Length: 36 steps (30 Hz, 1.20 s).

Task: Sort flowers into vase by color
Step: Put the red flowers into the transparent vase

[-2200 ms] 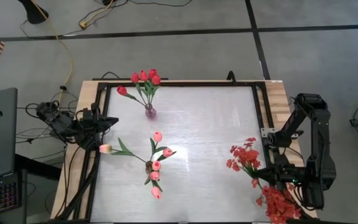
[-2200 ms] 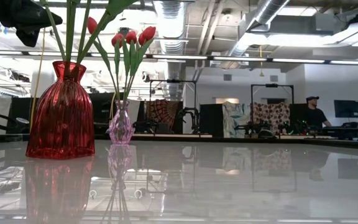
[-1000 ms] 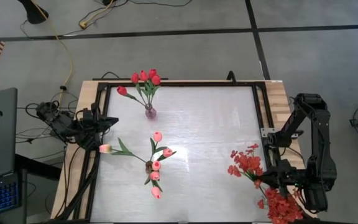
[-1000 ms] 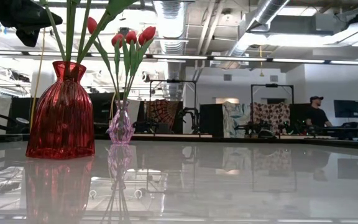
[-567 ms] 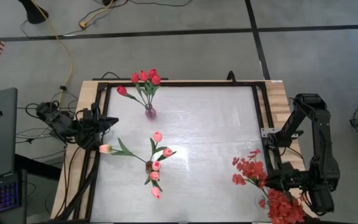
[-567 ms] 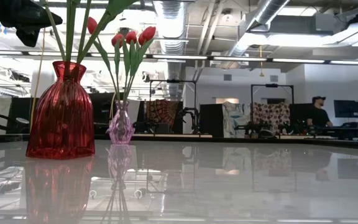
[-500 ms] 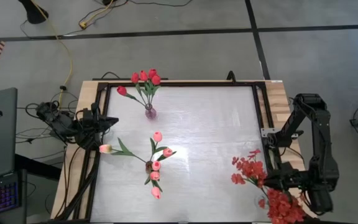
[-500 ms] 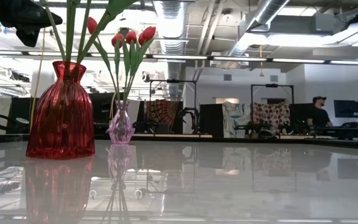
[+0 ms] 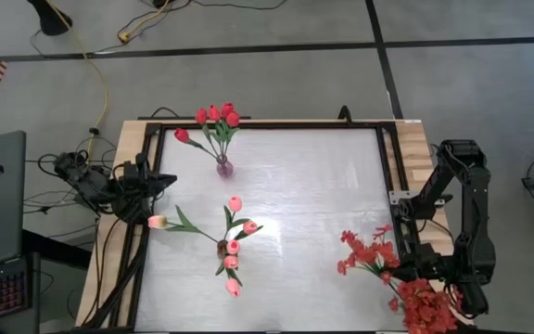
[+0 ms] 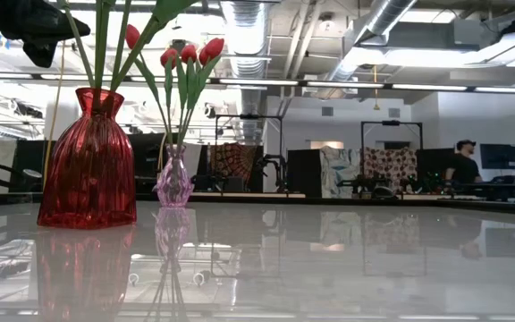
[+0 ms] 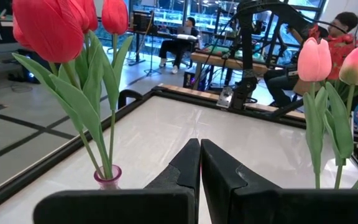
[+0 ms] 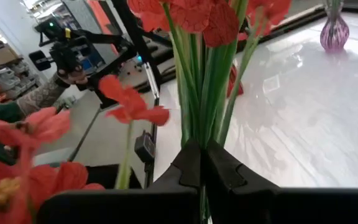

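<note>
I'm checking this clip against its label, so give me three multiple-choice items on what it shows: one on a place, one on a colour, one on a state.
1. Where does the small clear purple vase stand?
A. at the table's far edge, left of centre
B. at the near right corner
C. off the table

2. What colour are the tulips in that vase?
A. pink
B. red
C. yellow

3. What is the right gripper doing?
A. open above the table's centre
B. shut on nothing
C. shut on the stems of the red blossom spray

Key: 1 A, the high view shows the vase near the far frame rail, left of the middle. 2 B, the blooms above it are red, while the pink tulips stand nearer the table's middle. 3 C, the right wrist view shows green stems pinched between the fingers.
</note>
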### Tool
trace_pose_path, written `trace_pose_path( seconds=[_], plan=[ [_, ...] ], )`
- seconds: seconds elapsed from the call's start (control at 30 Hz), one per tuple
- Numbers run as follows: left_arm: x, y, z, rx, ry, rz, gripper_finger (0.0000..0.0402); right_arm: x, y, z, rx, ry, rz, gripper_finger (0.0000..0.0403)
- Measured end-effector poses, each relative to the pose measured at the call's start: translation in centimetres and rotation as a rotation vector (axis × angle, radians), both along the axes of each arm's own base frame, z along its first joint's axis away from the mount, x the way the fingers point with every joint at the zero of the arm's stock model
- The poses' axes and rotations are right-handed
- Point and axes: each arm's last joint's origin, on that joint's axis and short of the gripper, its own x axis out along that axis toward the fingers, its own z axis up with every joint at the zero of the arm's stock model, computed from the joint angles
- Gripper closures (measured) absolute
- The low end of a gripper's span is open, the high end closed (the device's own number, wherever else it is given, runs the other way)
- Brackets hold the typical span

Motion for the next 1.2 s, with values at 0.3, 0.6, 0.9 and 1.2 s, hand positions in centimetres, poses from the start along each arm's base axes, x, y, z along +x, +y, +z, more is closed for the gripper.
trace_pose_path(
  seconds=[0.3, 0.6, 0.9, 1.2],
  plan=[
    [0.0, 0.0, 0.0, 0.001, 0.000, 0.003, 0.0401, 0.0, -0.1, 0.3, -0.056, -0.097, -0.014, 0.0372],
    [0.0, 0.0, 0.0, 0.001, 0.000, 0.003, 0.0401, 0.5, -0.2, 0.3, -0.106, -0.126, -0.037, 0.0372],
    [0.0, 0.0, 0.0, 0.000, 0.001, -0.002, 0.0401, 0.8, -0.3, 0.4, -0.147, -0.127, -0.047, 0.0372],
    [0.0, 0.0, 0.0, 0.000, 0.001, -0.003, 0.0401, 1.1, -0.4, 0.5, -0.155, -0.170, -0.076, 0.0372]
  ],
)
